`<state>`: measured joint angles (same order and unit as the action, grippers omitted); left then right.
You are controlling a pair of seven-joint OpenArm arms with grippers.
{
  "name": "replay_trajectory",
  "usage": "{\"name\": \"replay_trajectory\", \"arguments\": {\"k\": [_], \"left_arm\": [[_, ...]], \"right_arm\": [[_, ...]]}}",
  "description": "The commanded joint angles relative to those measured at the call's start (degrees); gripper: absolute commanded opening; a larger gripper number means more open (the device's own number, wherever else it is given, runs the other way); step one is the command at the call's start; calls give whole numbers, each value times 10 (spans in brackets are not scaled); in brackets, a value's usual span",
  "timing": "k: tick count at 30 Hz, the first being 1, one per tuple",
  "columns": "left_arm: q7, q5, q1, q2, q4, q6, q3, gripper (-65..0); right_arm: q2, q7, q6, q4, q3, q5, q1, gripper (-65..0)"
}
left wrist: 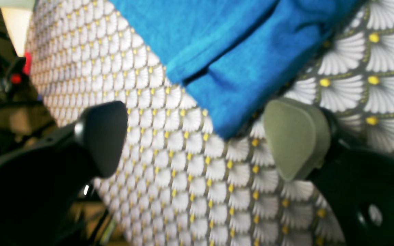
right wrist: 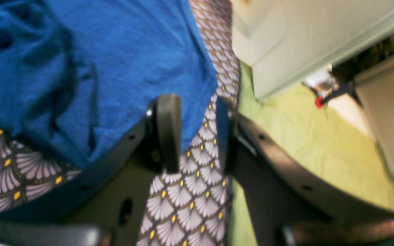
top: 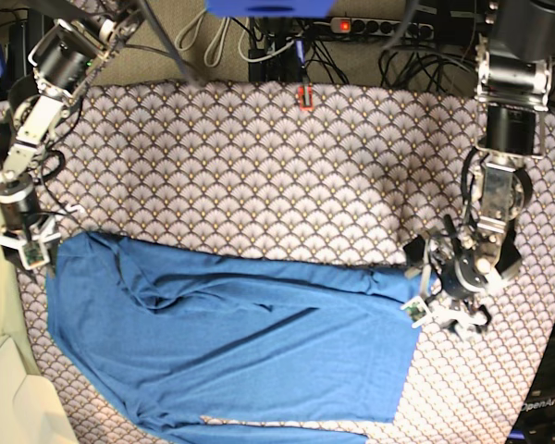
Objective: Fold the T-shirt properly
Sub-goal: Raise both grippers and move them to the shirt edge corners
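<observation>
1. At the base view's left edge, the right gripper (top: 26, 250) sits at the T-shirt's (top: 250, 342) upper-left corner. In its wrist view the jaws stand a narrow gap apart with only the patterned cloth (right wrist: 190, 191) between them; one pad overlaps the shirt's edge, and whether it touches the fabric cannot be told.
2. The blue T-shirt lies flat across the near half of the desk, creased toward its left, bottom edge reaching the frame's lower border.
3. A small red object (top: 305, 96) lies on the cloth's far edge, well apart from the shirt; cables (top: 259, 42) and a power strip (top: 370, 26) sit behind it.
4. The left gripper (top: 441, 291) is just beside the shirt's right edge, jaws spread wide, a folded shirt corner (left wrist: 224, 112) just ahead of them, nothing gripped.
</observation>
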<state>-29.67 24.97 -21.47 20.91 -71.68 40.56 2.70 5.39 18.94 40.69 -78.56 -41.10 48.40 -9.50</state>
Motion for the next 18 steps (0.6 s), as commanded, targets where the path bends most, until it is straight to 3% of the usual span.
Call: {"name": "replay_trajectory", "arguments": {"k": [1,4,8,18], "left_arm": [[-8,-3,-14,10,-9,-6,-9,0],[-43,-19,-13,-2,-11,-6,-14,0],[-104,-30,12,-24,-45,-6,-75,0],[-105,-59,18,-142,-75,-6,-289,0]], "right_arm": [[5,-1,-7,-12,0,-26,-10,-460],[5,-46,-7,-12,1,-81,-12,-460],[4,-83,-7,-16,2,-136,-8,-459],[-11,-84,-7,-15,4,-138,1,-445]]}}
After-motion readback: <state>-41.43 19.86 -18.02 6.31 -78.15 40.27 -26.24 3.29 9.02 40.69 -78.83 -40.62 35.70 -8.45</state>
